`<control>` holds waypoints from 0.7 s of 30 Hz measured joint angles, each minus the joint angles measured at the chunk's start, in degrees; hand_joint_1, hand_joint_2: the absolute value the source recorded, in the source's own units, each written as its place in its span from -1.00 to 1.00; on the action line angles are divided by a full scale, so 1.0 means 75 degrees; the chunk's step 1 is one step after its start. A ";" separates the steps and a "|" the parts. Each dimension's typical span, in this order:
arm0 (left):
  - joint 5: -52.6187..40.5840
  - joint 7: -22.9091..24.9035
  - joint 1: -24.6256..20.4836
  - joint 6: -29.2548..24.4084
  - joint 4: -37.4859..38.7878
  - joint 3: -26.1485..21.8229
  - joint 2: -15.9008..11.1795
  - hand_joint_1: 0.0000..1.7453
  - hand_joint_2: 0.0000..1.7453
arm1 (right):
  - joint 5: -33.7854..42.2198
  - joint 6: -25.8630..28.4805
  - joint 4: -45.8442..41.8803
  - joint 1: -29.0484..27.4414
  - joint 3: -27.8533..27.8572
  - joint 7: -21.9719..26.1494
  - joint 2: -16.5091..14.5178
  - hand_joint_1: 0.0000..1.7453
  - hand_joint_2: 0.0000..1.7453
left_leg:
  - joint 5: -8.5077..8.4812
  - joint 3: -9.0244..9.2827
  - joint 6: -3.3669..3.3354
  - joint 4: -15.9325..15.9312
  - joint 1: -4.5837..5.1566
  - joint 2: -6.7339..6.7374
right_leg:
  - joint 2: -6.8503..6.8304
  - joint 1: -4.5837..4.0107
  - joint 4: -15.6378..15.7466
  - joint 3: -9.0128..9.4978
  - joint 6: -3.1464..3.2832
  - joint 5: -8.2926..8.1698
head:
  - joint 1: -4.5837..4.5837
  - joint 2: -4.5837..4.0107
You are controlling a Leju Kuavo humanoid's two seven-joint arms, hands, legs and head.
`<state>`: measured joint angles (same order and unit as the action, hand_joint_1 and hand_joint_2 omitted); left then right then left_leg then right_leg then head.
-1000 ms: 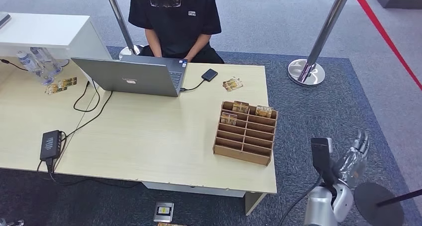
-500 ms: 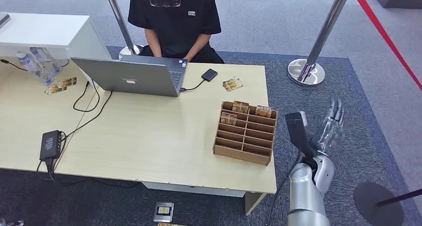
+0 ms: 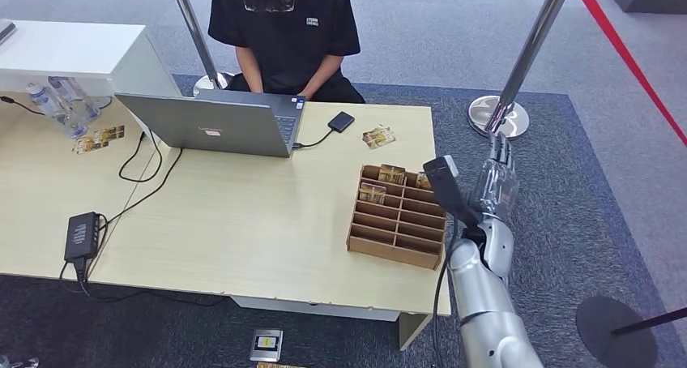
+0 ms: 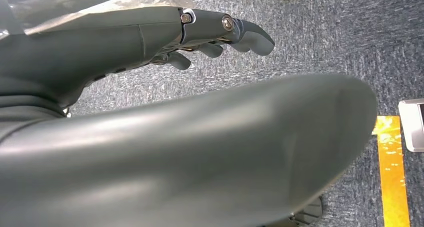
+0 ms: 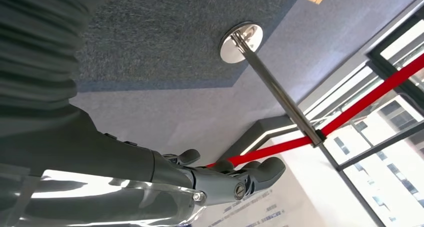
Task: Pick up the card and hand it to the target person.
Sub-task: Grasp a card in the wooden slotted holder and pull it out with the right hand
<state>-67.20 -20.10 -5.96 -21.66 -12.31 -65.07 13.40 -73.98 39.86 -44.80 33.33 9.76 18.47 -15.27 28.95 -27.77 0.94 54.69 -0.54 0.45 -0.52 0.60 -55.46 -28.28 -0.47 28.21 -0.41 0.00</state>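
A wooden card rack stands on the right part of the light wood table. Patterned cards sit in its back slots, and more cards lie loose on the table behind it. My right hand is raised just right of the rack, fingers straight and apart, holding nothing; in the right wrist view the right hand is also empty. The arm's wrist camera hides the rack's back right corner. My left hand hangs over the carpet, empty. A person in a black shirt sits across the table.
An open laptop and a black drive lie before the person. A power adapter with cables sits at the left, with bottles behind it. Chrome posts with a red belt stand to the right on carpet.
My right arm has risen and swung left, from low beside the table's corner to just right of the rack. The hand stays spread and empty. Nothing on the table moved.
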 joint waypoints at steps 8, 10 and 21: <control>0.0053 0.0016 0.0006 -0.0007 0.0003 0.0000 0.0000 -1.00 -1.00 | 0.0362 -0.0168 0.0625 0.0297 -0.0354 -0.0033 0.0087 -0.74 1.00 | 0.0000 0.0000 0.0000 0.0000 0.0000 0.0000 | 0.0000 0.0000 0.0000 0.0000 0.0000 0.0000 | 0.0000 0.0000; 0.0075 0.0017 0.0007 -0.0011 0.0003 -0.0001 0.0000 -1.00 -1.00 | 0.0564 -0.0242 0.0695 0.0305 -0.0461 0.0044 0.0093 -0.70 1.00 | 0.0000 -0.0001 0.0000 0.0000 0.0000 0.0000 | 0.0000 0.0000 0.0000 -0.0001 0.0000 0.0000 | -0.0001 0.0000; 0.0101 0.0048 0.0013 -0.0066 0.0015 -0.0009 0.0000 -1.00 -1.00 | 0.0960 -0.0790 0.0300 0.0034 -0.1380 -0.0256 0.0112 -0.31 1.00 | 0.0000 -0.0002 0.0000 0.0000 0.0000 0.0000 | 0.0000 0.0000 0.0000 -0.0005 0.0000 0.0000 | -0.0001 0.0000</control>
<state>-66.45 -19.74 -5.86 -22.15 -12.19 -65.14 13.40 -66.78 33.93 -42.54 33.59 -0.59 16.56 -14.43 28.95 -27.79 0.94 54.69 -0.54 0.45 -0.52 0.60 -55.46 -28.32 -0.47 28.21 -0.42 0.00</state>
